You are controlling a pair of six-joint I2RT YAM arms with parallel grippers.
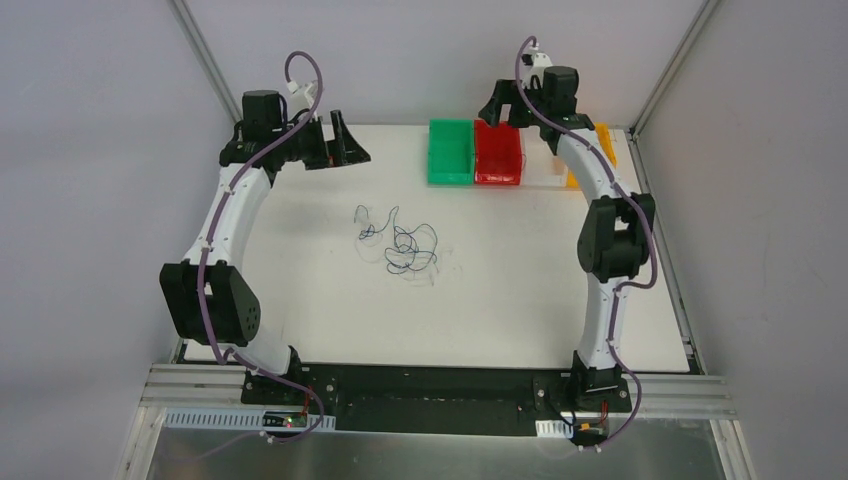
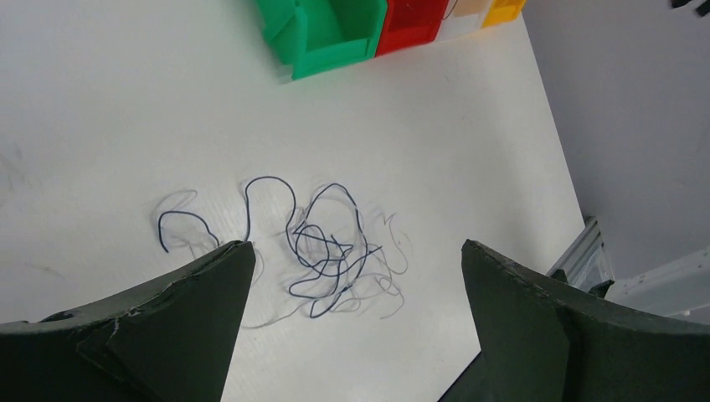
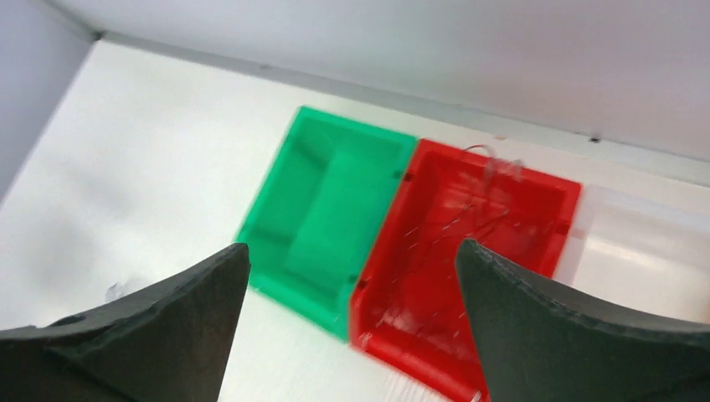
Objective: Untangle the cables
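The cables (image 1: 405,245) lie in a loose tangle of dark blue and whitish-grey wires on the white table. In the left wrist view the tangle (image 2: 326,251) shows between and beyond the fingers, with a separate blue curl (image 2: 180,222) to its left. My left gripper (image 1: 340,140) is open and empty, held high at the table's far left. My right gripper (image 1: 505,105) is open and empty, held above the red bin (image 3: 477,251). Thin wires (image 3: 469,213) lie inside that red bin. No orange-yellow wire shows on the table.
A green bin (image 1: 450,152), the red bin (image 1: 498,152), a clear bin (image 3: 636,251) and a yellow bin (image 1: 600,150) stand in a row at the table's far edge. Grey walls and frame posts enclose the table.
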